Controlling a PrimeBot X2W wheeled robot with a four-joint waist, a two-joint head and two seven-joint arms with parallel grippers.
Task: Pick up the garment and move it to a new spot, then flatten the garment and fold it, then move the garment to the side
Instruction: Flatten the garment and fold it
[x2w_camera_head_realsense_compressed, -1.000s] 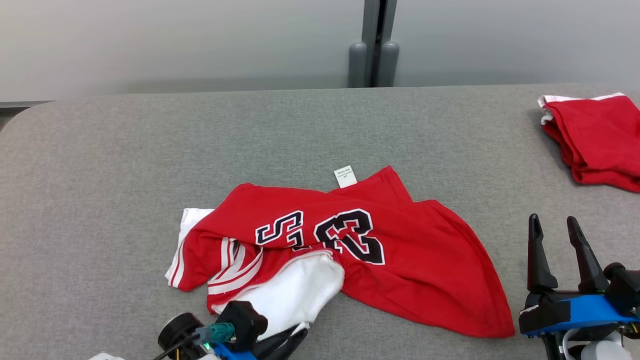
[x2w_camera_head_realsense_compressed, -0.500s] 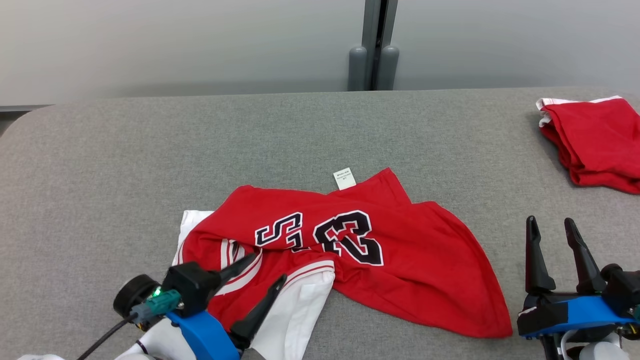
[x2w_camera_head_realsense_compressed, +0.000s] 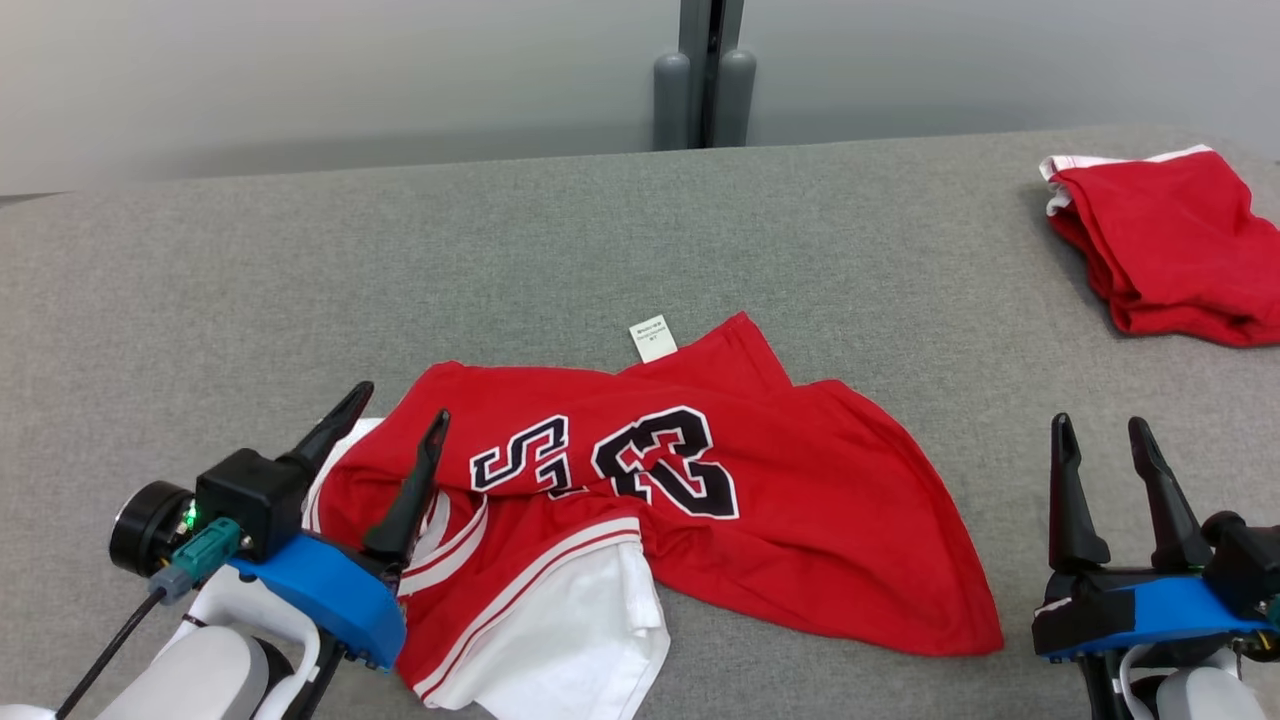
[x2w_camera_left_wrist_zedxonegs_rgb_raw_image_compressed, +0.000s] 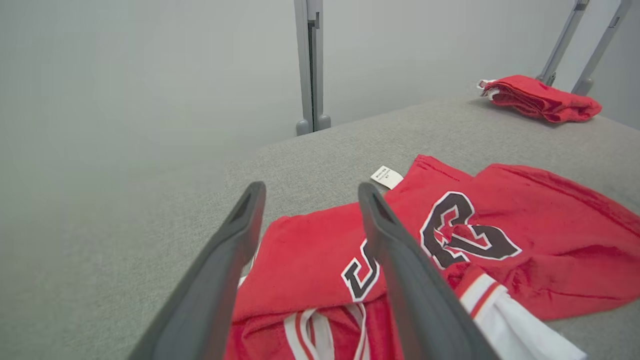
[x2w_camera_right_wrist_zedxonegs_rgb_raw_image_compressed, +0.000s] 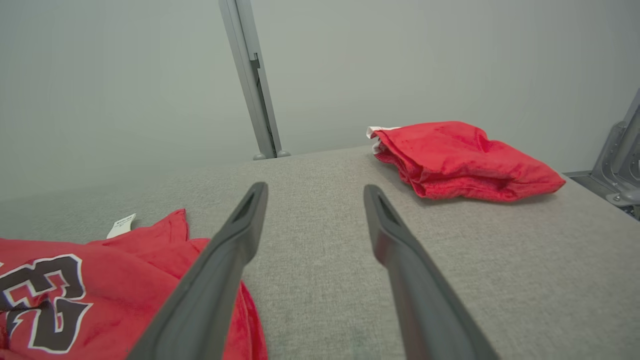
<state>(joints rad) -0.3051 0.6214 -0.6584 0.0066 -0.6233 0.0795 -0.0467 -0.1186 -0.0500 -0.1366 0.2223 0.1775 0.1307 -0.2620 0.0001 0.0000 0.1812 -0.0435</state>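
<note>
now that the left gripper (x2w_camera_head_realsense_compressed: 402, 400) has let go, spread wide and empty over the left edge of the crumpled red numbered jersey (x2w_camera_head_realsense_compressed: 800, 520) on the grey fabric table (x2w_camera_head_realsense_compressed: 600, 240), flattening looks next; right gripper (x2w_camera_head_realsense_compressed: 1098, 422) open, idle.

Bare grey tabletop (x2w_camera_head_realsense_compressed: 300, 260) left and behind; crumpled jersey (x2w_camera_head_realsense_compressed: 800, 520) blocks centre; folded red cloth (x2w_camera_head_realsense_compressed: 1160, 240) far right.

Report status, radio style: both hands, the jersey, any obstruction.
Left hand open, empty, at left edge of jersey. Right hand open, clear. Jersey crumpled, unfolded. Other red garment far right, no obstruction.
</note>
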